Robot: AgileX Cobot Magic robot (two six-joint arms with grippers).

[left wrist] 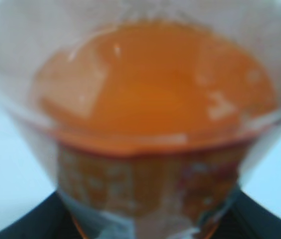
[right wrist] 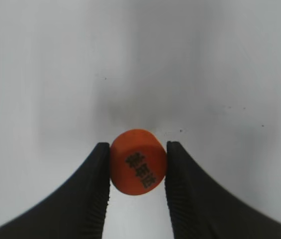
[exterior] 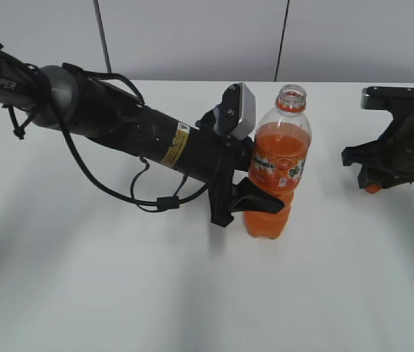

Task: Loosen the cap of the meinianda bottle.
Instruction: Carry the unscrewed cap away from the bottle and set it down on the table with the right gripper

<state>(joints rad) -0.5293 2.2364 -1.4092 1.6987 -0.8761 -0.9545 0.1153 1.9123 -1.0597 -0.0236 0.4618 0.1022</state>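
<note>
On the left arm (exterior: 82,103) you can read white letters "PER" near its upper end, and a yellow sticker (exterior: 175,146) sits lower down (print too small to read). The bottle (exterior: 276,165) has a label (exterior: 274,168) whose lettering is blurred. The cap (right wrist: 138,162) carries dark characters you can't make out.

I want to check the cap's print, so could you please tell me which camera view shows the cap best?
The right wrist view: the cap sits sharp and close between the right hand's fingers, its dark print facing the camera. The exterior view shows only an orange sliver under that hand. The left wrist view shows none of it.
</note>
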